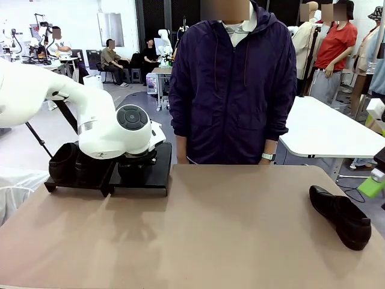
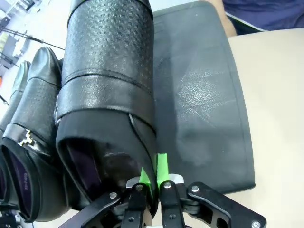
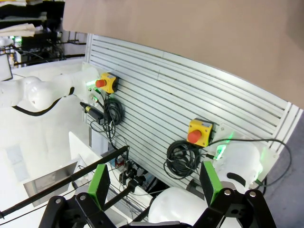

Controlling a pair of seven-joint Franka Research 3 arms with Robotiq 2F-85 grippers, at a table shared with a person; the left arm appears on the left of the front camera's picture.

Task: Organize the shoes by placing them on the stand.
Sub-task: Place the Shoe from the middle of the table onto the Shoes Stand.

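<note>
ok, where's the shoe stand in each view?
Front view: stand mid-left, under the left arm.
Left wrist view: stand centre-right, beside the shoe held in the left gripper.
Right wrist view: faces a slatted panel.
Shared landmark: the person's purple jacket, behind the stand in front, top right in left wrist.

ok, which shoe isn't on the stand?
The lone shoe on the table at the robot's right. The other shoes sit on the stand, including the held shoe in the left gripper.

The held shoe is pebbled leather, the stand grainy matt.
</note>
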